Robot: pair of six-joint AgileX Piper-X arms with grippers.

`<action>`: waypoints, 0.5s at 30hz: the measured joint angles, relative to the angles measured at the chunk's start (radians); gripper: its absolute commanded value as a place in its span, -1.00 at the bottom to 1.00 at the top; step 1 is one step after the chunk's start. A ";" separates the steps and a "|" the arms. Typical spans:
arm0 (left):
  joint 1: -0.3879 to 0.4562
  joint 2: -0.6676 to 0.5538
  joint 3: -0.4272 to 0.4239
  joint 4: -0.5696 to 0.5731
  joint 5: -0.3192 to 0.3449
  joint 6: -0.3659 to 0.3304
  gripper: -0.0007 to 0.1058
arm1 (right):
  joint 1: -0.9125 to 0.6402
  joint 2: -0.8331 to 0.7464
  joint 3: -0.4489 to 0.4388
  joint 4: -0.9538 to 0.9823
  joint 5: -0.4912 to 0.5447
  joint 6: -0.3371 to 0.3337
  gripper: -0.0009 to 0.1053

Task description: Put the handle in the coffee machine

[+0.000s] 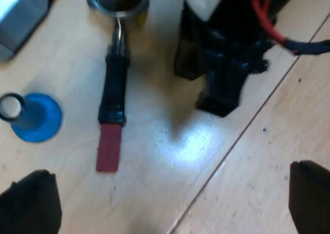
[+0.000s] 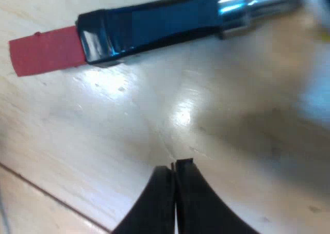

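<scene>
While holder (image 1: 114, 77) lies flat on table (image 1: 216, 156), red end bare, left gripper (image 1: 172, 190) sits spread wide, empty; right gripper (image 2: 174, 167) pinched together, empty, near it.

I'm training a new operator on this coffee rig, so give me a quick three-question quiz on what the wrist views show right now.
1. True or false: the metal holder lies loose on the wooden table.
2. The jaws of the right gripper are: A) shut on the holder B) shut on nothing C) wide open.
3. Fill in: the thing standing beside the holder is a blue ____.
Key: 1 true; 2 B; 3 tamper.
</scene>
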 measured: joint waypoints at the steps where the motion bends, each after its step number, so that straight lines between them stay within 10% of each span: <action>1: 0.000 -0.010 -0.009 -0.006 -0.005 0.000 0.72 | 0.000 -0.028 0.000 0.022 0.031 -0.010 -0.98; 8: 0.000 -0.058 -0.021 -0.048 -0.031 0.000 0.72 | 0.000 -0.093 0.000 0.051 0.093 -0.039 -0.87; 10: 0.000 -0.094 -0.021 -0.083 -0.042 -0.004 0.72 | 0.000 -0.096 0.000 0.054 0.097 -0.040 -0.39; 12: 0.000 -0.117 -0.021 -0.131 -0.042 -0.012 0.72 | -0.028 -0.136 0.000 0.063 0.107 -0.031 0.52; 15: 0.000 -0.121 -0.016 -0.177 -0.042 -0.015 0.72 | -0.039 -0.148 -0.002 0.065 0.105 -0.027 0.60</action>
